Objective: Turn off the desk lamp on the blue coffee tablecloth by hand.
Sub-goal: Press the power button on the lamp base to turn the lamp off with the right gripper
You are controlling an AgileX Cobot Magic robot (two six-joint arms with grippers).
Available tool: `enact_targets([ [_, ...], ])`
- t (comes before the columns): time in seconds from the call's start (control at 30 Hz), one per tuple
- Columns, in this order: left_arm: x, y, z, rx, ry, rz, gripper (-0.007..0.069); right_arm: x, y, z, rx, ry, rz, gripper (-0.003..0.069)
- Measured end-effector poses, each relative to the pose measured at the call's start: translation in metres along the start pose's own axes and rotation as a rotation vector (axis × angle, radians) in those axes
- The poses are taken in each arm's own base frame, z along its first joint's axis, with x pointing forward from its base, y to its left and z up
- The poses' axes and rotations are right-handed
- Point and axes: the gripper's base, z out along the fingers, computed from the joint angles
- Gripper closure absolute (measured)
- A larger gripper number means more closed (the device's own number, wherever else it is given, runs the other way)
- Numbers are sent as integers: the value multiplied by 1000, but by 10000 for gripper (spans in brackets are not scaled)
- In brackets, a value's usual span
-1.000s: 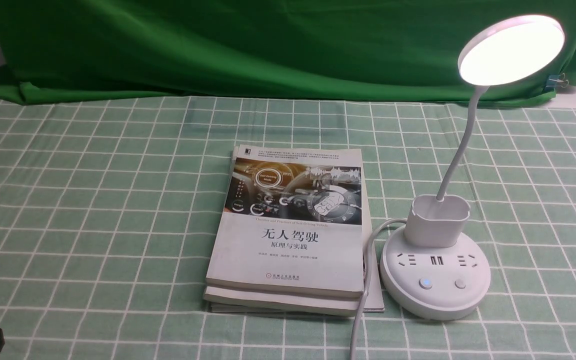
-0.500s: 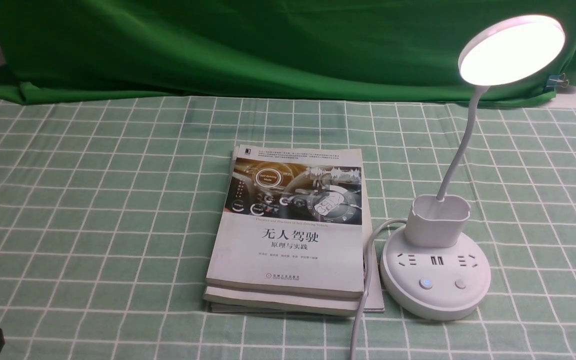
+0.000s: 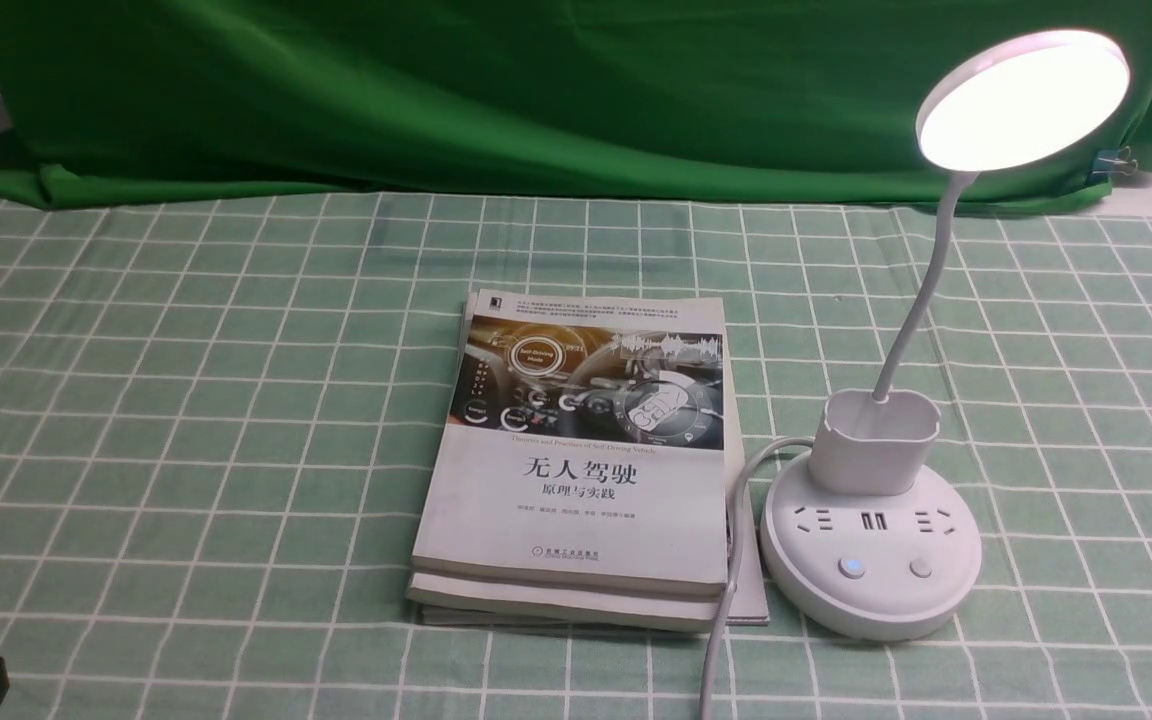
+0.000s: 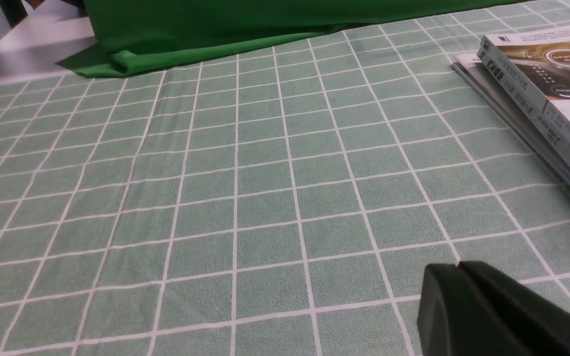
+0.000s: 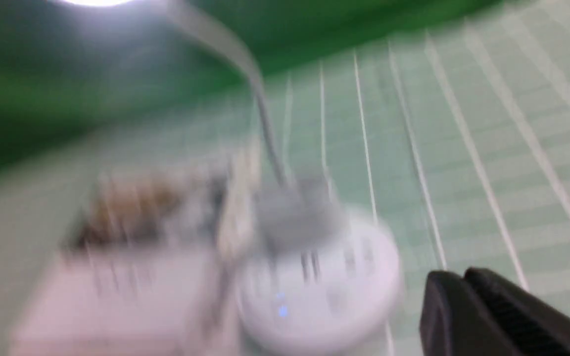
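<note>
Pale green gridded tablecloth (image 3: 186, 400): unchanged from the earlier front views. White desk lamp (image 3: 874, 460): stood upright on it, right of the books (image 3: 576, 480), unmoved and lit; switching-off is not yet achieved. Right gripper (image 5: 458, 277), left gripper (image 4: 457, 268): both closed, nothing held. Blue-lit button (image 3: 852, 567): left unpressed, probably to be pushed.

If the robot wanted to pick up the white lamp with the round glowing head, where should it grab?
Probably the pale cup-shaped plastic holder, pinching its walls from above: it stands upright, open-topped. The thin grey bendy neck looks likely to flex.
</note>
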Motion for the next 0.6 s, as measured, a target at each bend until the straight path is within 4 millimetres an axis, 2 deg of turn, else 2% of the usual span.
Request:
enact_targets([
  [0.07, 0, 0, 0, 0, 0, 0, 624, -8, 5, 10, 30, 219, -62, 618],
  [0.17, 0, 0, 0, 0, 0, 0, 624, -20, 11, 24, 54, 453, -143, 618],
  [0.27, 0, 0, 0, 0, 0, 0, 624, -26, 13, 42, 70, 620, -186, 618],
  [0.43, 0, 0, 0, 0, 0, 0, 624, -35, 17, 76, 77, 745, -215, 618],
  [0.6, 0, 0, 0, 0, 0, 0, 624, -36, 33, 115, 54, 840, -270, 618],
])
